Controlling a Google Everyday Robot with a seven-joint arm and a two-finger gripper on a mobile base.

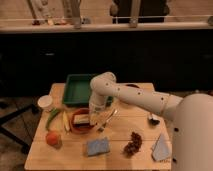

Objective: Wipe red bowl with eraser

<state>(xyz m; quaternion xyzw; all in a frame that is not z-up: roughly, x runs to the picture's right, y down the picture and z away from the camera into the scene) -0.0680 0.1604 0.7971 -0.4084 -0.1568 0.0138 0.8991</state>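
The gripper [93, 113] hangs low over the bowl [78, 129] left of centre, right by the eraser [83, 119], presumably so it can scrub the inside, though can't tell if it's actually clamped on it.

lab: gripper [92, 118] over cluttered wooden table [142, 120]

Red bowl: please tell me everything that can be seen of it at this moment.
The red bowl is shallow and round, red-orange with a darker inside and a smooth look. It stands upright on the wooden table, in front of the green tray. The pale eraser is seen at the bowl; I cannot tell whether the pincer is clamped on it. The pincer is over its right side, at the eraser. A banana lies close on its left; I cannot tell whether they touch.
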